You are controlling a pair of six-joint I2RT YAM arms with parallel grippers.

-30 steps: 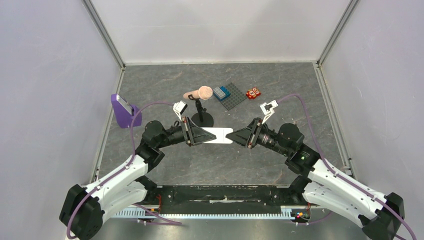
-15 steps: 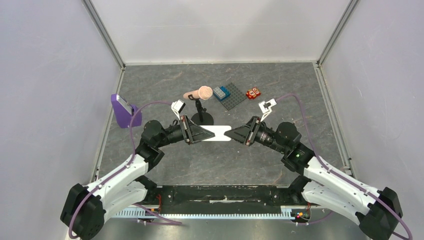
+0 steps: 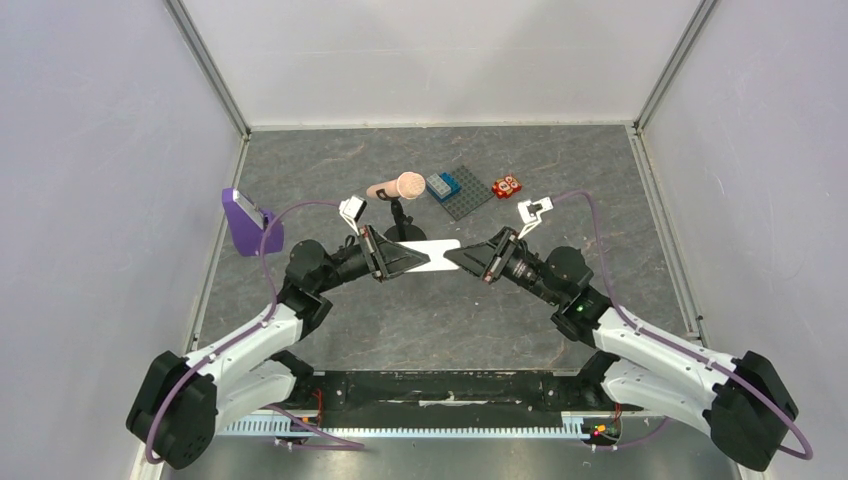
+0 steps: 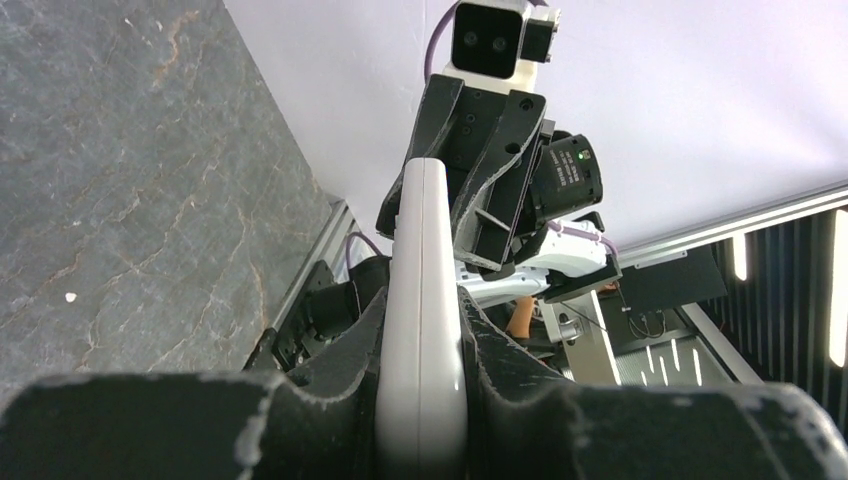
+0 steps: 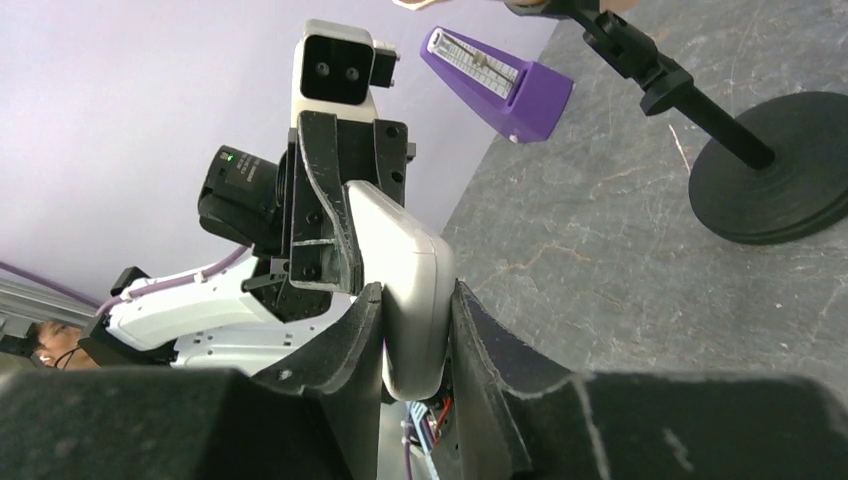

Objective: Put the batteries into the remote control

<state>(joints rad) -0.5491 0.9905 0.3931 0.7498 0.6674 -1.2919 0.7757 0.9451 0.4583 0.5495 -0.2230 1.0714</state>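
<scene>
- Remote control (image 3: 437,256): white oblong at the middle of the grey table (image 3: 400,320), long axis running roughly 9 to 3 o'clock in the top view, held at both ends. Seen edge-on in the left wrist view (image 4: 422,300) and the right wrist view (image 5: 405,270). Buttons, screen and back face not made out in any view; both ends covered by fingers.
- Left gripper (image 3: 415,259): clamped on the 9 o'clock end of the handset, fingers pressed to its two broad faces.
- Right gripper (image 3: 462,258): clamped on the 3 o'clock end in the same way; tips nearly meeting the left gripper's.
- Microphone (image 3: 398,187) on a black stand: at 11 o'clock from the handset, round base partly hidden behind the left gripper.
- Purple metronome (image 3: 245,222): at 9 o'clock, by the left wall.
- Grey baseplate (image 3: 468,195) with a blue brick: at 1 o'clock, farther back.
- Red block (image 3: 507,185) with white dots: just beside the baseplate, at its 3 o'clock; detail too small to read.
</scene>
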